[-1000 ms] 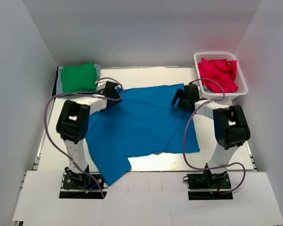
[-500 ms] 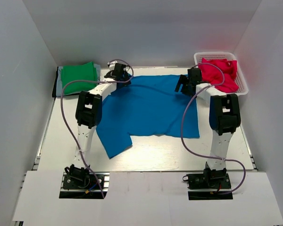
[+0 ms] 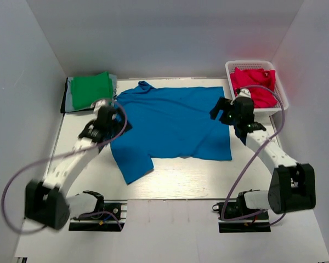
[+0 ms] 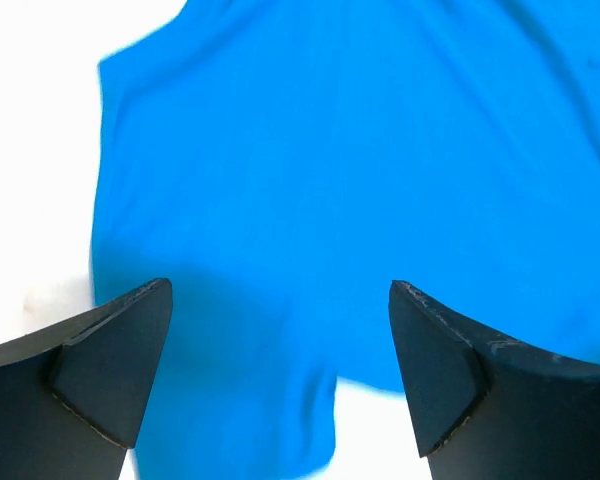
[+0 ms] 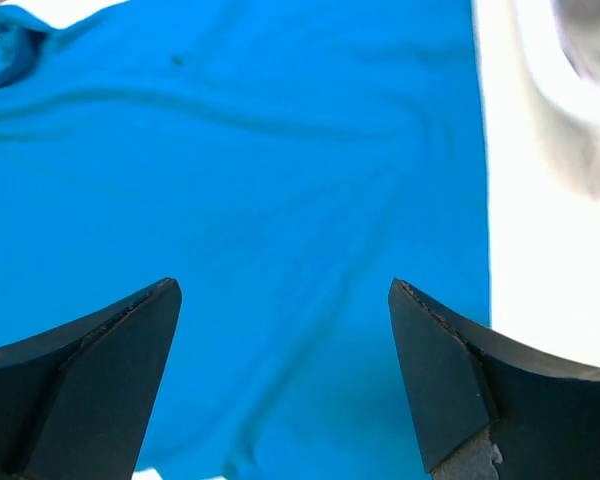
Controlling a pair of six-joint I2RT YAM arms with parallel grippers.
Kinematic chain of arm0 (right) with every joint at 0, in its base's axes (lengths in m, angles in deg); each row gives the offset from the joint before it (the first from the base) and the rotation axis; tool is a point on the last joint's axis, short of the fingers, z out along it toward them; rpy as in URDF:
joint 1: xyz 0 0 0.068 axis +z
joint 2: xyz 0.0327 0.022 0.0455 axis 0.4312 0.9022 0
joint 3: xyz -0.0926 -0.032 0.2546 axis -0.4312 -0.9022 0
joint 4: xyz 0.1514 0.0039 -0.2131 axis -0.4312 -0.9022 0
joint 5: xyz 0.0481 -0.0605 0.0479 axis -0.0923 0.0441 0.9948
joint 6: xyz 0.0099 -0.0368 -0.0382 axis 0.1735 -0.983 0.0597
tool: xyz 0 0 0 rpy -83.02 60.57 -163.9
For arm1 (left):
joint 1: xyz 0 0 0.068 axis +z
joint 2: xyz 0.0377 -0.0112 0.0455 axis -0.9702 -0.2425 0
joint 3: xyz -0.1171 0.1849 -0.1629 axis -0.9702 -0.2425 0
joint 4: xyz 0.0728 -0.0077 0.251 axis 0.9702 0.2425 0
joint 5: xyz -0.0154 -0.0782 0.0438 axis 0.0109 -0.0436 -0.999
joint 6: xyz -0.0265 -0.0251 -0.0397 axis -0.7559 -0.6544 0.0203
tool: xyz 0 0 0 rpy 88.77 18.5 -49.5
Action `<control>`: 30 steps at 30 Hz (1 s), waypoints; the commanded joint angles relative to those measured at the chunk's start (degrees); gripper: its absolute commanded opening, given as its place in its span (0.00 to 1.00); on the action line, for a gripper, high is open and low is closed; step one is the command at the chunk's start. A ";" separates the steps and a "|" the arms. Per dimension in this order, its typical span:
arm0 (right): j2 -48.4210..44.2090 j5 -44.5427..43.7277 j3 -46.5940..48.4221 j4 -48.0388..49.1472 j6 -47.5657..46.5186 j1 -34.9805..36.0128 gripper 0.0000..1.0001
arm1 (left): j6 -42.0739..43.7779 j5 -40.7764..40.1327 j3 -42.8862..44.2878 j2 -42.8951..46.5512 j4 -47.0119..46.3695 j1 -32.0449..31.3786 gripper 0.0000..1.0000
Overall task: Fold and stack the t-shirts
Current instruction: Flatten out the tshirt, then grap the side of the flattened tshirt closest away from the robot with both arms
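The left pincer (image 4: 280, 298) stands spread wide with nothing between its two dark fingers. Seen from its own camera, it hangs above bright blue cloth, with bare white table showing along the left side and a little below. From overhead, this pincer sits over the left edge of the blue t-shirt (image 3: 175, 123), and its arm looks blurred.

The right pincer (image 5: 280, 295) is also spread wide and grips nothing. Its camera looks down on softly wrinkled blue cloth, with the shirt's straight right edge and white table beyond it. From overhead it hovers over the right part of the same shirt, close to the basket (image 3: 251, 63).

The blue t-shirt lies opened out, mostly flat, across the middle of the white table (image 3: 181, 183), between the two arms. Its collar points toward the far left, and one sleeve sticks out toward the near left.

At the far left corner, well apart from the basket, a folded green t-shirt (image 3: 92, 89) rests on top of a small stack. A grey layer (image 3: 70, 98) and a darker one peek out beneath it along the left side.

At the far right corner, the white mesh basket holds crumpled crimson-pink shirts (image 3: 253, 87). It stands just beside the blue shirt's right edge.
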 commanded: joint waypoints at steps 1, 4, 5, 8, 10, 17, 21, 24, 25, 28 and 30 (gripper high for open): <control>-4.48 -5.39 -5.30 3.51 5.24 -0.41 0.90 | -8.08 8.85 -13.26 10.01 3.36 -0.59 0.99; -7.38 -6.81 -6.64 2.37 6.83 -0.33 0.90 | -12.39 12.91 -19.86 20.31 8.63 -0.60 0.99; -7.82 -7.42 -6.56 1.32 7.88 -0.41 0.90 | -13.01 13.88 -21.01 21.98 9.69 -0.60 0.99; -7.91 -7.77 -6.64 0.09 8.33 -0.41 0.90 | -14.16 16.17 -24.61 24.90 12.86 -1.12 0.99; -7.91 -8.82 -6.38 -0.36 8.94 -0.50 0.90 | -14.16 17.40 -27.34 24.90 13.48 -1.12 0.99; -8.61 -12.08 -7.61 -3.00 10.26 -0.77 0.90 | -14.69 18.02 -31.83 17.61 12.25 -1.65 0.93; -8.44 -12.34 -8.05 -3.43 11.05 -0.94 0.90 | -14.69 17.66 -31.83 17.61 9.44 -2.17 0.73; -8.18 -14.53 -7.79 -5.45 11.92 -1.03 0.90 | -14.69 19.24 -32.71 17.08 8.11 -2.18 0.56; -8.00 -15.76 -7.70 -7.11 12.10 -1.20 0.90 | -14.69 19.86 -33.32 16.38 7.33 -2.18 0.52; -8.09 -17.00 -7.34 -9.40 12.55 -1.47 0.90 | -12.41 20.48 -33.85 14.98 6.80 -2.18 0.48; -8.18 -17.27 -7.43 -10.37 13.16 -1.38 0.90 | -11.70 20.48 -33.85 14.10 6.27 -2.18 0.38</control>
